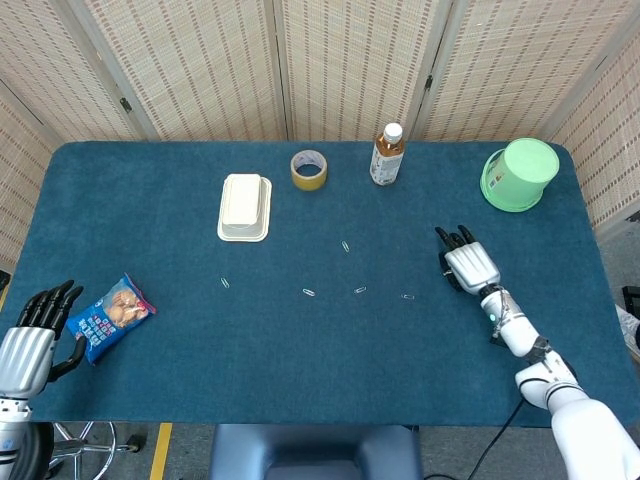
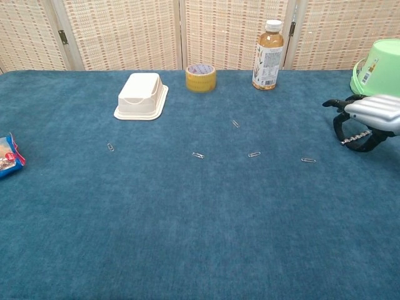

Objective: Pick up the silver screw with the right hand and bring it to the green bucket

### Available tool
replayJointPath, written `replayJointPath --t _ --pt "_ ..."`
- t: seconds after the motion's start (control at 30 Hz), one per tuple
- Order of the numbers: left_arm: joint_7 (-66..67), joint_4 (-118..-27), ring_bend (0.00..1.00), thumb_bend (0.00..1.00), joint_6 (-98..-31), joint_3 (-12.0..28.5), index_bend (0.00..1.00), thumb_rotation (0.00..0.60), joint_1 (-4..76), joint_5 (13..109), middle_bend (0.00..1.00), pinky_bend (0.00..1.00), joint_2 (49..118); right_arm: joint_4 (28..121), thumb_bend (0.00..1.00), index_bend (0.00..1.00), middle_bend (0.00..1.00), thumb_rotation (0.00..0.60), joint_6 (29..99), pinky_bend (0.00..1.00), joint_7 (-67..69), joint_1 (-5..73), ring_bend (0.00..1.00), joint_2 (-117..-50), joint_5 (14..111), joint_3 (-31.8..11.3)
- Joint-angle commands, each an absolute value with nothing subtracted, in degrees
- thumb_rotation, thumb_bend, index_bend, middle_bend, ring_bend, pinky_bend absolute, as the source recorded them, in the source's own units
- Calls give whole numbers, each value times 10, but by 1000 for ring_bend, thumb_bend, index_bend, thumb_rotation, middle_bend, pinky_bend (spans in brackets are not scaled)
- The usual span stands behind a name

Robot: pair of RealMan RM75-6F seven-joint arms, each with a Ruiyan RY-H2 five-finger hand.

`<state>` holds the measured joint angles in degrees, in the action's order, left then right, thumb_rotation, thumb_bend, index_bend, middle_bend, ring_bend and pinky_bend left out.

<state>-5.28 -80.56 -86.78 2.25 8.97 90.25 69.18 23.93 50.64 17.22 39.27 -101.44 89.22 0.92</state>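
In the chest view the silver screw [image 2: 355, 137] lies level between the thumb and fingers of my right hand [image 2: 370, 116], just above the blue cloth at the far right. From the head view the right hand [image 1: 468, 264] is seen palm down and hides the screw. The green bucket [image 1: 519, 173] stands upside down at the back right corner, well behind the hand; the chest view shows the bucket [image 2: 377, 66] just beyond the hand. My left hand [image 1: 30, 338] is raised above the table at the front left with fingers apart, holding nothing.
Several paper clips [image 2: 308, 160] lie scattered across the middle of the table [image 1: 300, 360]. A tea bottle [image 1: 387, 155], a tape roll [image 1: 308, 169] and a white box [image 1: 245, 207] stand at the back. A snack bag [image 1: 110, 315] lies beside the left hand.
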Motion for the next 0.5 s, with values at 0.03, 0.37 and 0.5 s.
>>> replayJointPath --t 0.03,0.37,0.5 --pt "-54 -805 101 523 -868 23 69 600 90 902 66 126 692 236 424 527 61 600 506 0 171 393 138 -1017 892 9" --pt "-56 -805 101 524 -872 22 68 600 89 906 66 126 691 235 424 576 83 600 522 0 173 392 149 -1017 889 3" --pt "-55 -805 101 523 -872 22 67 600 89 906 66 126 691 241 424 578 85 600 529 0 171 391 149 -1011 888 1"
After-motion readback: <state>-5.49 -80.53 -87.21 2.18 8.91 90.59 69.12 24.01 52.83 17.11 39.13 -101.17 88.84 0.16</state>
